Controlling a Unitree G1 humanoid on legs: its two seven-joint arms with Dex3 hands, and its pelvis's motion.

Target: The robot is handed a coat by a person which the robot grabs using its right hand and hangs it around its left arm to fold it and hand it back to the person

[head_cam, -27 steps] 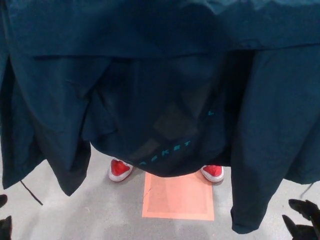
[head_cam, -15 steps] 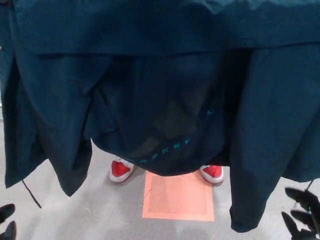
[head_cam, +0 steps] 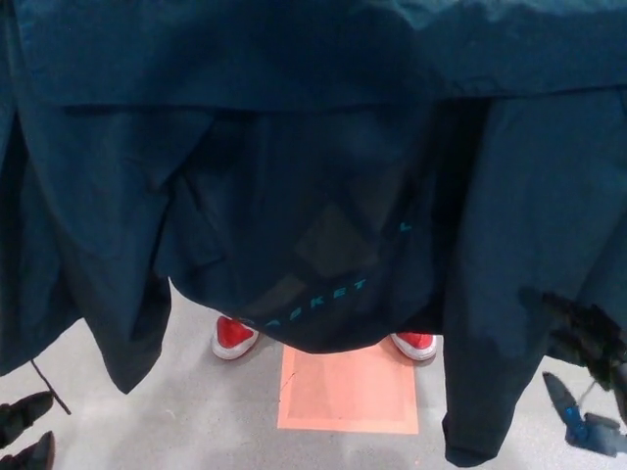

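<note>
As it hangs across nearly all of my head view, the dark teal coat (head_cam: 294, 147) shows smooth, thin fabric in soft folds, one sleeve dangling at right and teal lettering curving along its hem. Beneath it lies the grey floor (head_cam: 176, 411) with a flat orange square (head_cam: 348, 392). A person's red shoes (head_cam: 233, 336) peek from under the hem. The right robot hand (head_cam: 591, 336), fingers spread and empty, has risen from the bottom corner to the coat's lower right edge; it is blurred, so I cannot tell contact. The left robot hand (head_cam: 24, 431), low at left, is likewise released.
</note>
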